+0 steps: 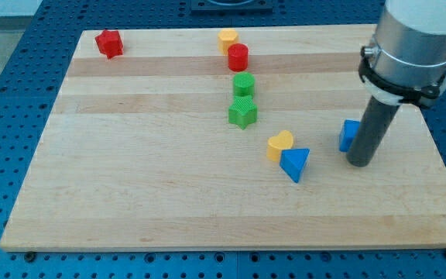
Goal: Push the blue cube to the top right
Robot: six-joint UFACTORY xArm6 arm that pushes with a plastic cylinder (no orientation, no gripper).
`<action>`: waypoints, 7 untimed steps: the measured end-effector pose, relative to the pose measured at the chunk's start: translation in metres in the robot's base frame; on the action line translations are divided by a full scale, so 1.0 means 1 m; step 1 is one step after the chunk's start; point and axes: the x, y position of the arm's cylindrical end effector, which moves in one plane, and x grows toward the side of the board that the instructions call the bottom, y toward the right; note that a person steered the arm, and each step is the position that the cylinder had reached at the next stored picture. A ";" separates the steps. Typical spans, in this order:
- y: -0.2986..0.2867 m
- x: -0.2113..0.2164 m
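Observation:
The blue cube (349, 135) sits on the wooden board (153, 194) at the view's right, partly hidden behind my rod. My tip (360, 162) rests on the board just to the right of and slightly below the cube, touching or nearly touching it. The arm's grey body fills the view's top right corner.
A blue triangle (295, 163) and a yellow heart (279, 145) lie left of the cube. A green star (242, 113), a green cylinder (244, 84), a red cylinder (238, 57) and a yellow block (228, 39) line up above. A red star (109, 43) is top left.

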 end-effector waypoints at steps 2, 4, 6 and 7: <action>0.002 -0.018; -0.010 -0.019; -0.013 -0.048; -0.013 -0.077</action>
